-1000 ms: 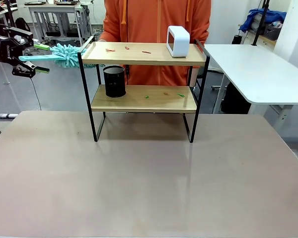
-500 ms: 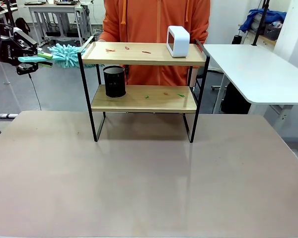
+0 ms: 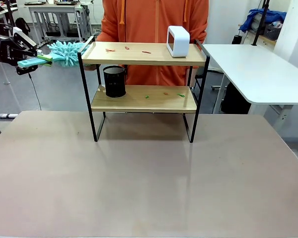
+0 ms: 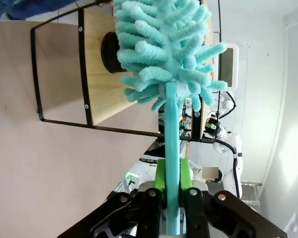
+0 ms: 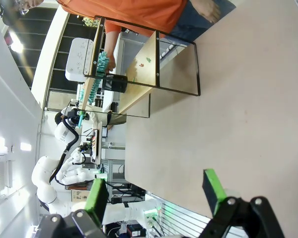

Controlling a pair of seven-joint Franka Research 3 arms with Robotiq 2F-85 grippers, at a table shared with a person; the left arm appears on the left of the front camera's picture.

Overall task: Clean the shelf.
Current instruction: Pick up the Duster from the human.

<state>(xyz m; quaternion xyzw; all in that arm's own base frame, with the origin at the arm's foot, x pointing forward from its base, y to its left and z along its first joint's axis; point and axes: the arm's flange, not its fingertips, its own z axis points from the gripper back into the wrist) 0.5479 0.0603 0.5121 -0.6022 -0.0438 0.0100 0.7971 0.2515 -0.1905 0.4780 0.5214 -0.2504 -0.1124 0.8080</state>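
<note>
The shelf (image 3: 144,54) stands at the table's far middle, two wooden boards in a black frame. Small red scraps (image 3: 146,51) lie on its top board and green and red scraps (image 3: 180,95) on the lower one. A white box-shaped object (image 3: 178,41) stands on top at the right, and a black cup (image 3: 114,81) on the lower board at the left. My left gripper (image 3: 36,59) is shut on the handle of a teal duster (image 3: 67,52), whose fluffy head (image 4: 161,49) touches the shelf's top left end. My right gripper (image 5: 156,191) is open above the table with nothing between its fingers.
A person in an orange hoodie (image 3: 156,25) stands right behind the shelf. A white side table (image 3: 253,67) sits at the right. The brown table (image 3: 149,183) lies bare in front of the shelf.
My left gripper has hardly moved, and the duster head is still at the shelf's top left end. The scraps, cup and white object have not moved.
</note>
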